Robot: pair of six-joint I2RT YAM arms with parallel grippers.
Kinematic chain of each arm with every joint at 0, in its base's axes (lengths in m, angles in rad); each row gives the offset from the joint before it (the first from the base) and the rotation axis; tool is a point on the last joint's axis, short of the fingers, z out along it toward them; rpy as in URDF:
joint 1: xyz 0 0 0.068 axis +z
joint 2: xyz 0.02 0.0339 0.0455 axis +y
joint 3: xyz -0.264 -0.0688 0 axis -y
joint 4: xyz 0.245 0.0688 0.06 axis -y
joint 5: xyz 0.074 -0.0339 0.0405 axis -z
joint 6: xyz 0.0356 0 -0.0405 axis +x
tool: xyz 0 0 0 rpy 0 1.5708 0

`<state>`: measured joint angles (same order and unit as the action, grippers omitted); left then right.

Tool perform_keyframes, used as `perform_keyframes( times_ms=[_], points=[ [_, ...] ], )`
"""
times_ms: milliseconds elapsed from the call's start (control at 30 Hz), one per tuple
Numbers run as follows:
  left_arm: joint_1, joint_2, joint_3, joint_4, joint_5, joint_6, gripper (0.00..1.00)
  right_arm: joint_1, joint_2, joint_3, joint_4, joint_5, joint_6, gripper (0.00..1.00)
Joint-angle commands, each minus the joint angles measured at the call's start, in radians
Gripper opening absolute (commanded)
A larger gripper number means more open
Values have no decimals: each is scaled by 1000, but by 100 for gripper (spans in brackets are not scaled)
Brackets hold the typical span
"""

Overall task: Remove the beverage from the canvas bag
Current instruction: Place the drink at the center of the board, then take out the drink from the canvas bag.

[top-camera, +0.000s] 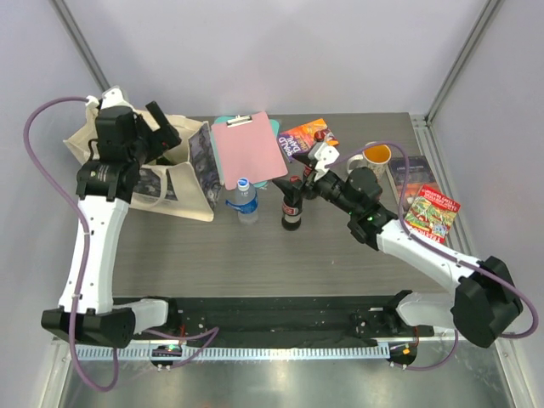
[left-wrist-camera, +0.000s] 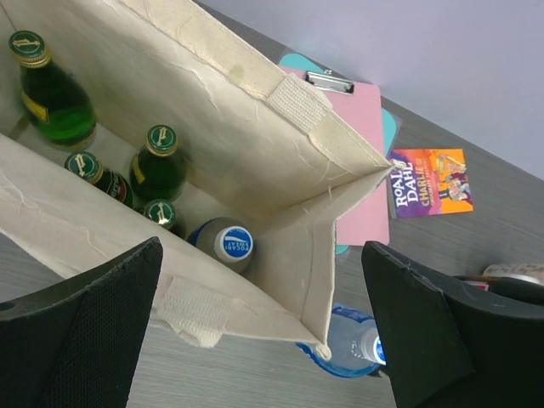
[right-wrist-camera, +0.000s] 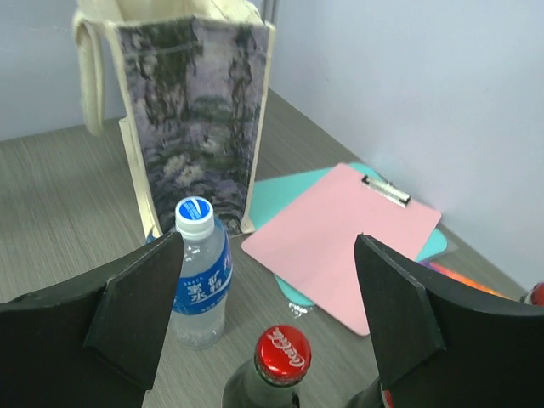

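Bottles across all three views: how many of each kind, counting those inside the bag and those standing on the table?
Green-capped glass bottles, all in the bag: 4
Blue-and-white-capped bottles: 2
Red-capped cola bottles: 2
Total: 8

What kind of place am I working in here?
Probably a lab test cell, not a home: a table walled by plain panels, with staged props like the canvas bag and pink clipboard.
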<state>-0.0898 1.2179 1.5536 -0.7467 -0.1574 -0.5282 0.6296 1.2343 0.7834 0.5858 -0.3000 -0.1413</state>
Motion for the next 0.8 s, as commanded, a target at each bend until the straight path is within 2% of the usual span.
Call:
perform_keyframes(
  times_ms=[0,300,533,767],
  points=[
    [4,54,74,-54,-39,68,100,-7,-64,105,-96,-102,-55,89],
    [119,153,105,-82,13,66,100,-10,-16,295,-354,-295,-81,91],
    [223,227,108,-54,87,17,100,-8,30,344,-408,-381,-61,92],
    [228,218,59,-48,131,39,100,-4,158,477,-471,-534,12,89]
  ],
)
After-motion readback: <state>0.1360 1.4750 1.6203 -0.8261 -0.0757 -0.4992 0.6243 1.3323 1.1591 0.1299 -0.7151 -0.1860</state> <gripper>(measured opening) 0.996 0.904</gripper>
